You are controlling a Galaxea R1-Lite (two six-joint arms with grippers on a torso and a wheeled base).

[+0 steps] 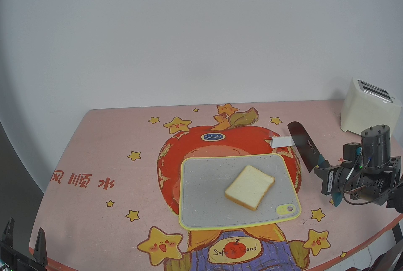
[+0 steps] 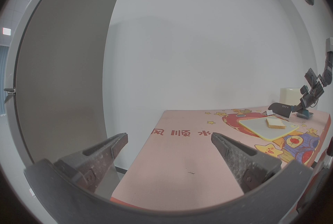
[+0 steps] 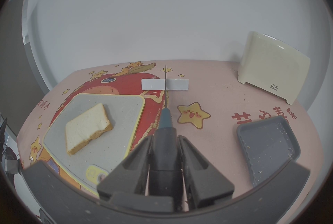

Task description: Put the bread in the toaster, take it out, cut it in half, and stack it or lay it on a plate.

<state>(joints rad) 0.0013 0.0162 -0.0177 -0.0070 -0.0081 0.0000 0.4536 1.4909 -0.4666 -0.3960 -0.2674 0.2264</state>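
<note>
Pink cartoon table (image 1: 105,141), white wall (image 1: 201,24) — right gripper (image 3: 165,141) clamps knife (image 1: 304,144), left gripper (image 2: 169,137) gapes empty.

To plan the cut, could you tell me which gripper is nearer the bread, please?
Right. The right gripper, shut on the knife, is just right of the cutting board holding the bread; the left gripper is at the table's near-left corner.

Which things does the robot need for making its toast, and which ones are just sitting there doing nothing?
For the job:
bread
cutting board under the bread
knife, held in the right gripper
toaster
grey tray, probably serving as the plate
small white block, the stand for the knife

Just lying about:
nothing
</note>
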